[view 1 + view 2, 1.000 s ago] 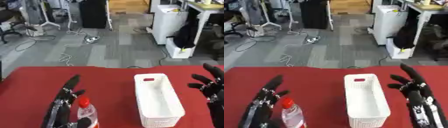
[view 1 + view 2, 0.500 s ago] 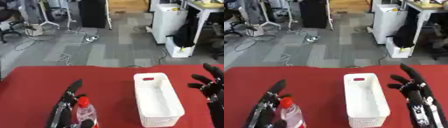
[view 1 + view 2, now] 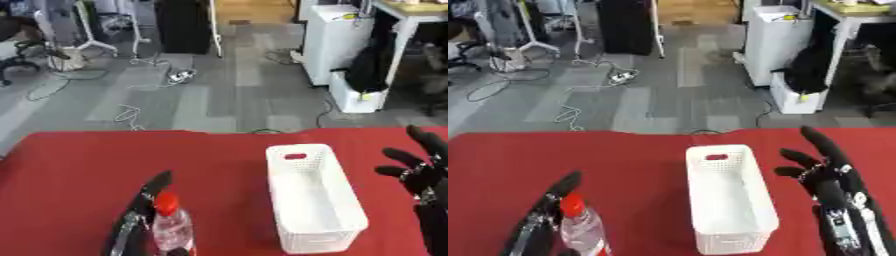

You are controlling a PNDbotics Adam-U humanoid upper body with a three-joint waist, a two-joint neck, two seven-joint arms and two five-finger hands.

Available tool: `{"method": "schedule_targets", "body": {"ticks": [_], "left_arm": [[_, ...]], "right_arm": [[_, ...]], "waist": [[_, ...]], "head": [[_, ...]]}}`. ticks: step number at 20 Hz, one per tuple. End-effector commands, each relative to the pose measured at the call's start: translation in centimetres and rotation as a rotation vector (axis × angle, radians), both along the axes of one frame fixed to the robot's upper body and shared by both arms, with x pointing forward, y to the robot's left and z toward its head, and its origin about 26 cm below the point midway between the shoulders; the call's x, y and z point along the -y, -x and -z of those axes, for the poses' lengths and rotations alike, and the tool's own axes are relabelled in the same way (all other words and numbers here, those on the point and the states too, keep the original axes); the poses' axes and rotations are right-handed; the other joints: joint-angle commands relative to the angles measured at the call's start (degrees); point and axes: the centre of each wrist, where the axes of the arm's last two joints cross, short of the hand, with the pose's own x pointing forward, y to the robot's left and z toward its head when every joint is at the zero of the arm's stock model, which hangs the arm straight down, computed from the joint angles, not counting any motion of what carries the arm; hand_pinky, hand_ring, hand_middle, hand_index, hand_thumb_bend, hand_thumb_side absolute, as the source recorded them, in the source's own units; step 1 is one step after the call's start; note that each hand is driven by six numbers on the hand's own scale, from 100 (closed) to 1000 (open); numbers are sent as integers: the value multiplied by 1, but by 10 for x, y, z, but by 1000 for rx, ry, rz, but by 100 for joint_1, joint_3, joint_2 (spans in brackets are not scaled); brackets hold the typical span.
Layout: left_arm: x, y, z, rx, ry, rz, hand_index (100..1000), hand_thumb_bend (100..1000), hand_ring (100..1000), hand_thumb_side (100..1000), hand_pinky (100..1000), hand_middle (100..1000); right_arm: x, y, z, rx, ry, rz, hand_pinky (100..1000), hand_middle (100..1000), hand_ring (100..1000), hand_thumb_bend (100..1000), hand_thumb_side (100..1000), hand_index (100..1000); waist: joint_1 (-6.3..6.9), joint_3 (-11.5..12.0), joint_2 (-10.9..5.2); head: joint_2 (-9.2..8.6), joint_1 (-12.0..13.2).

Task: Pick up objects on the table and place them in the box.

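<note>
A clear plastic bottle [image 3: 582, 230] with a red cap stands upright near the front-left of the red table [image 3: 79, 170]. Its lower part runs out of the bottom edge of both views. The left hand [image 3: 140, 210] rises directly beside the bottle, on its left and slightly behind it. The fingers are straight and point away from the robot. In the left eye view the fingers sit against the bottle's shoulder and cap; whether they actually touch it cannot be told. The fingers are not curled round the bottle, so the hand is open and grips nothing.

To the right of the bottle, apart from it, sits a white perforated plastic box [image 3: 726, 200]. It is long and narrow, with its length running away from the robot. A handle slot shows in its far end wall. The visible interior shows only white walls and floor.

The right hand [image 3: 824, 172] stands to the right of the box, near its rim but apart from it. Its fingers are spread, straight and pointing upward, with the thumb toward the box. It is open and holds nothing. The black forearm with silver fittings descends to the lower right corner.

Beyond the far table edge lies a grey floor with loose cables [image 3: 131, 107]. A white cabinet [image 3: 337, 30] stands at the upper right, with a black bag [image 3: 807, 72] hanging by a desk.
</note>
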Motion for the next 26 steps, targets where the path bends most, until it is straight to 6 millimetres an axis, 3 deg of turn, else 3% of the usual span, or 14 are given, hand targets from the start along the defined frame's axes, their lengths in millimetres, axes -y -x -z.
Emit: {"method": "schedule_targets", "body": {"ticks": [1,15,26], "left_arm": [[4,-1,-5,19,5,26,889,920,1000,655,804,917],[6,1,-6,20,5,49,891,913,1000,666,805,918],[-25,-3,-10,54,-107,-133,895,941,1000,667,820,915]], "right_arm": [[0,2,-9,30,-5,-8,757,988,856,100,676,985],[-1,2,-10,32,-4,-17,758,988,857,100,673,985],[1,3,-8,27,0,-15,759,989,858,100,675,985]], "waist": [[-8,-8,-50],[-6,1,-16],[-55,67,-25]], "head": [[-4,20],[-6,20],[-61,62]]}}
